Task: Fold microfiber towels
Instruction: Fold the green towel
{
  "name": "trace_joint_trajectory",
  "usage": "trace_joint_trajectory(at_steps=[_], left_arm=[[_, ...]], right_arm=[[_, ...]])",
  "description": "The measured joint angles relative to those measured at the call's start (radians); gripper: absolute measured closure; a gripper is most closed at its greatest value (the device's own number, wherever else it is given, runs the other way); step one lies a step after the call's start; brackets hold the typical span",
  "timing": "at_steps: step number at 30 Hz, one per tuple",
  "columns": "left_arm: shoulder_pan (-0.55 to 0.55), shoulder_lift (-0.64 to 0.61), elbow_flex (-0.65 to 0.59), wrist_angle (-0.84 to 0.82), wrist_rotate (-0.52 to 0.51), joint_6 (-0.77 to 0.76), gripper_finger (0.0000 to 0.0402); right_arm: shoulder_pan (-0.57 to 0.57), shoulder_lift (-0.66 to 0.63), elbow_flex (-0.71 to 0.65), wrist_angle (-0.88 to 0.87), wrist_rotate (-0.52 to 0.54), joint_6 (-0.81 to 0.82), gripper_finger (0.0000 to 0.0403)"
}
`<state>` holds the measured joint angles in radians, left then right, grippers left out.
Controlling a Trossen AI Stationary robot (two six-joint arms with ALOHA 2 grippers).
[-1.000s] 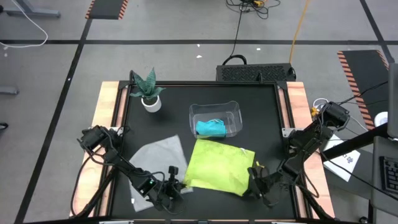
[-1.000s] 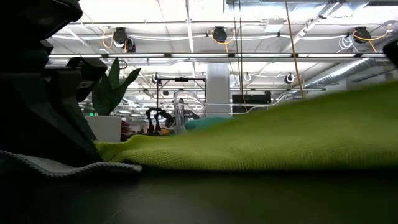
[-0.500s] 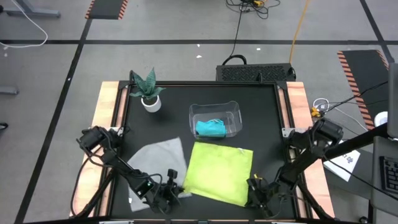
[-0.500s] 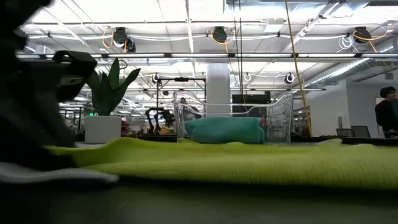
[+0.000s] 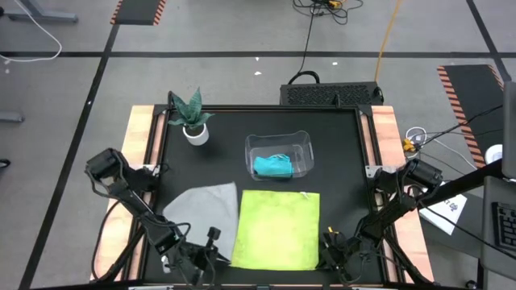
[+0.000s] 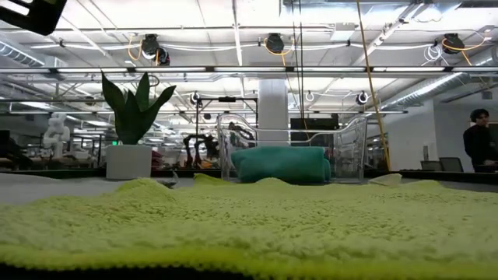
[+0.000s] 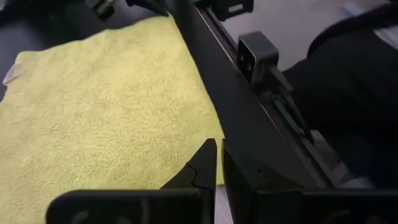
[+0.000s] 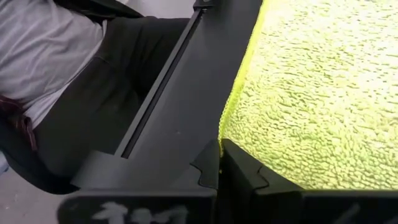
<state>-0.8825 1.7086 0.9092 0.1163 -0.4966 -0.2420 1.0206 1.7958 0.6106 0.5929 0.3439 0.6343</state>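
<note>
Lying flat across the lower middle of the high view, the yellow-green towel [image 5: 278, 229] is spread open as a near-square on the black table [image 5: 339, 153], and in the low view its nubbly pile [image 6: 257, 222] fills the whole lower half of the frame.

At the bottom edge of the high view, the left gripper [image 5: 211, 256] sits by the towel's lower left corner. Its wrist view shows the two dark fingers [image 7: 202, 168] pressed together with only a thin slit between them, pinching the towel's corner, their tips at the towel's edge [image 7: 106, 106].

The right gripper [image 5: 332, 251] sits at the towel's lower right corner. Its fingers [image 8: 208, 165] are likewise closed tip to tip, pinching the towel's hem [image 8: 323, 81].

Left of the yellow-green towel in the high view, the light grey towel [image 5: 203, 211] lies rumpled, its right edge touching or slipping under the green one.

Higher in the frame, the teal towel [image 5: 272, 166] lies bunched inside the clear plastic bin [image 5: 300, 141]; the low view shows it [image 6: 282, 164] through the bin's walls [image 6: 346, 148].

In the upper left of the table stands a small potted plant [image 5: 192, 119]. A person [image 6: 478, 144] shows at the far right of the low view, in the room beyond.
</note>
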Motion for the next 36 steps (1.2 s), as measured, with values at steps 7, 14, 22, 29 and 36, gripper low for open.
trace_joint_trajectory(at_steps=[7, 14, 22, 29, 36], left_arm=[[-0.003, 0.002, 0.000, 0.021, -0.029, -0.041, 0.0373], [-0.003, 0.002, 0.001, 0.021, -0.041, -0.056, 0.0373], [0.001, 0.002, 0.002, 0.024, 0.009, -0.035, 0.0373], [0.021, 0.002, 0.002, 0.046, 0.008, -0.064, 0.0373], [0.042, 0.002, 0.003, 0.040, 0.009, -0.104, 0.0373]], right_arm=[[0.001, 0.003, -0.002, 0.080, -0.013, -0.163, 0.0385], [0.001, -0.019, -0.002, 0.166, -0.061, -0.290, 0.0374], [-0.006, -0.126, -0.002, 0.197, -0.086, -0.451, 0.0374], [-0.006, -0.270, -0.002, 0.193, 0.004, -0.561, 0.0374], [-0.023, -0.320, -0.007, 0.166, 0.049, -0.544, 0.0374]])
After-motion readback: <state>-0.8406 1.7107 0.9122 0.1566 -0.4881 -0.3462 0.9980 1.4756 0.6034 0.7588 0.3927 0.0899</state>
